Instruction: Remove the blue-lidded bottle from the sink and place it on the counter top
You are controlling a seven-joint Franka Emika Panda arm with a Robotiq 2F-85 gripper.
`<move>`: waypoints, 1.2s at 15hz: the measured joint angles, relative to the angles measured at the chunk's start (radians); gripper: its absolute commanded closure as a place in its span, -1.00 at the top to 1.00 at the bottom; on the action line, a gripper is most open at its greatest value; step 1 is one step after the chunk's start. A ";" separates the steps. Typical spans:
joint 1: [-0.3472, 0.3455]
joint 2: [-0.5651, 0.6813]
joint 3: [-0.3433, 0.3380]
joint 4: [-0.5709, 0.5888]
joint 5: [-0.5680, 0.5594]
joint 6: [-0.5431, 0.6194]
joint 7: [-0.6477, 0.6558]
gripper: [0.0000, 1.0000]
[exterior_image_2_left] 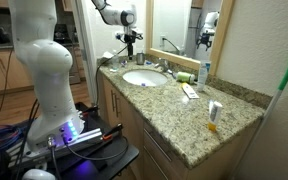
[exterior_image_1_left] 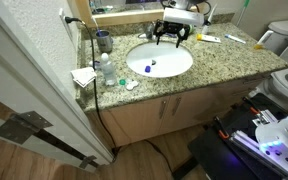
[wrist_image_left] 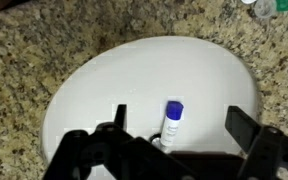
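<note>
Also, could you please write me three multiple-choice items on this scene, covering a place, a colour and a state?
1. Where is the blue-lidded bottle? A: on the counter top. B: in the sink. C: in the gripper.
2. What colour is the sink? A: white. B: black. C: green.
3. How is the gripper? A: shut on the bottle. B: open above the sink. C: shut, empty.
Answers: B, the wrist view shows it inside the sink, off the counter top; A, white in both exterior views; B, its fingers stand wide apart over the sink.
</note>
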 measured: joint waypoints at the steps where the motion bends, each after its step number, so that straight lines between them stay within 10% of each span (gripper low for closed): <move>1: 0.007 0.023 -0.008 0.001 -0.002 0.022 0.020 1.00; 18: 0.090 0.221 -0.113 0.010 -0.117 0.246 0.149 1.00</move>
